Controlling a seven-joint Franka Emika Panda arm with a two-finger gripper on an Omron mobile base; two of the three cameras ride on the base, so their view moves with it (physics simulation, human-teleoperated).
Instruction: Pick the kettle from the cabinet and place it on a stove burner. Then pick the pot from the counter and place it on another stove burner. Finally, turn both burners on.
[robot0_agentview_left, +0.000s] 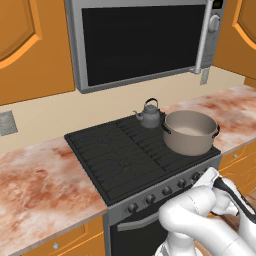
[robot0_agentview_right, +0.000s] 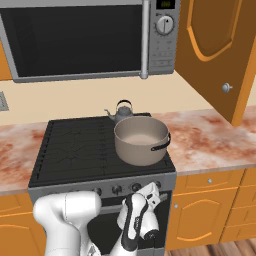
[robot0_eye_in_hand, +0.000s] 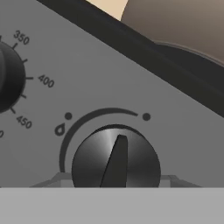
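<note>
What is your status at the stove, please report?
Gripper at the stove front, on a burner knob; grip unclear. Kettle and pot sit on stove burners. Nothing in the way.

The kettle (robot0_agentview_right: 122, 111) is partly hidden behind the pot (robot0_agentview_right: 141, 140) in the middle of the right base view; only its handle, lid and spout rise above the rim. In the hand view, a second knob (robot0_eye_in_hand: 8, 83) is cut off by the left edge, the near knob (robot0_eye_in_hand: 115, 159) by the grey band, and the pot fills the upper right corner, cropped.
</note>
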